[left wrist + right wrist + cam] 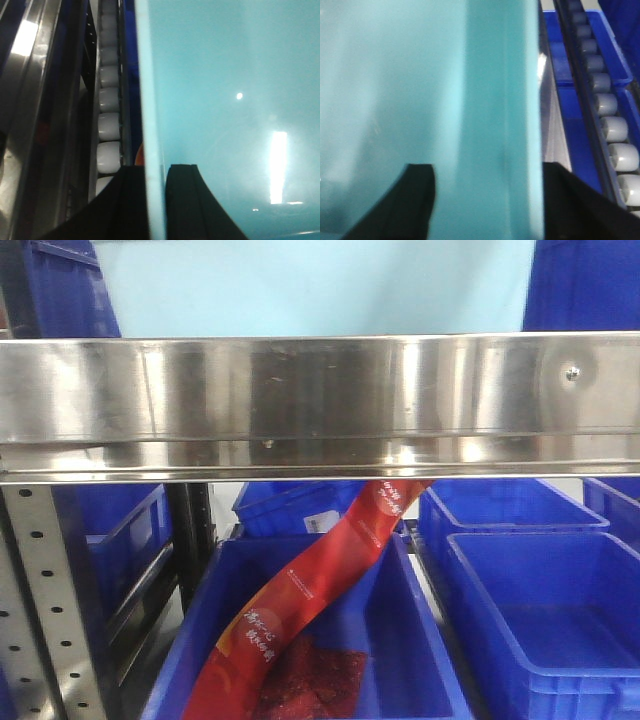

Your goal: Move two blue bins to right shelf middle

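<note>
Pale sky-blue rectangular plastic bin (230, 100): left gripper (155, 200) clamped astride its rim at 6 o'clock; right gripper (487, 200) likewise clamped on its wall.

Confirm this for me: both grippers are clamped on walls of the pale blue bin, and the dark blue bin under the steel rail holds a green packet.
One thing is wrong: the packet is red, not green, as the front-facing view shows. It lies in the dark blue bin below the steel rail. The rest holds: the left gripper and right gripper each straddle a wall of the pale blue bin.
</note>
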Robot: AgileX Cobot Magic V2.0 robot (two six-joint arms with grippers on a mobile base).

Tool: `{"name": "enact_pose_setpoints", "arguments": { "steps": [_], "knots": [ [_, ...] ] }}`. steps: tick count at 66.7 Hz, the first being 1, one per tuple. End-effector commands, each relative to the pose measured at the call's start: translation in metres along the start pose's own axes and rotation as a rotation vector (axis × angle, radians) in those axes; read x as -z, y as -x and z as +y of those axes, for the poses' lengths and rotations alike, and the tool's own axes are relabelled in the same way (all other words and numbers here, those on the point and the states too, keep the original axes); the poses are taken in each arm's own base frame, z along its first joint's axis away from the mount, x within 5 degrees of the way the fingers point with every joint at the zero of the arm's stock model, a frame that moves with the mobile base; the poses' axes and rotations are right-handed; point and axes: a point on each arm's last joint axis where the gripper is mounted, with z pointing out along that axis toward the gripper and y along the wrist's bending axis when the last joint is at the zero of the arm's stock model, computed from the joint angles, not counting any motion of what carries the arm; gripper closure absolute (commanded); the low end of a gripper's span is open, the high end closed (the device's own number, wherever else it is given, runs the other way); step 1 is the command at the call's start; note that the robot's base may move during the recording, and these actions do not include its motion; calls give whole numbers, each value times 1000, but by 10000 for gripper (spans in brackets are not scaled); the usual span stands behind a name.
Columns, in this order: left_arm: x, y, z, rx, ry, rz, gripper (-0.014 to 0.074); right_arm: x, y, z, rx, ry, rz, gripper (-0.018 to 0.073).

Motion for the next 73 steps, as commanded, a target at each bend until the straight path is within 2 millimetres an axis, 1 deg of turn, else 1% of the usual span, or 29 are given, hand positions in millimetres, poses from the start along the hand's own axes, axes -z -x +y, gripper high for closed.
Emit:
{"name": "enact_pose_setpoints", "arguments": {
  "steps": [1,8,11,15,20,30,36,42,47,52,64,70,73],
  "knots": [
    [12,12,-10,15,-70,-101,436,8,8,9,-10,66,-73,242],
    [15,15,-10,17,-64,-100,246,7,6,8,-10,51,-49,242],
    [16,16,-10,18,-63,-102,188,7,5,7,-7,44,-44,242],
    [18,19,-10,19,-62,-107,135,9,5,6,0,34,-43,240],
    [23,22,-9,23,-57,-112,105,14,7,4,6,29,-57,233],
    [38,32,-7,34,-59,-142,111,26,11,1,16,22,-91,227],
    [46,37,-7,41,-60,-155,117,38,14,-1,9,30,-116,231],
    [57,40,-5,50,-65,-172,183,52,17,-4,1,40,-148,242],
    [64,41,-4,53,-68,-184,316,62,18,-6,-4,46,-169,299],
    [69,42,-2,56,-69,-193,445,68,19,-7,-5,51,-182,384],
    [88,42,2,65,-68,-195,703,85,21,-10,-16,63,-217,608],
    [98,42,5,65,-64,-198,707,96,23,-13,-22,71,-243,716],
    [102,42,6,67,-65,-203,707,101,23,-14,-25,76,-256,726]
  ]
}}
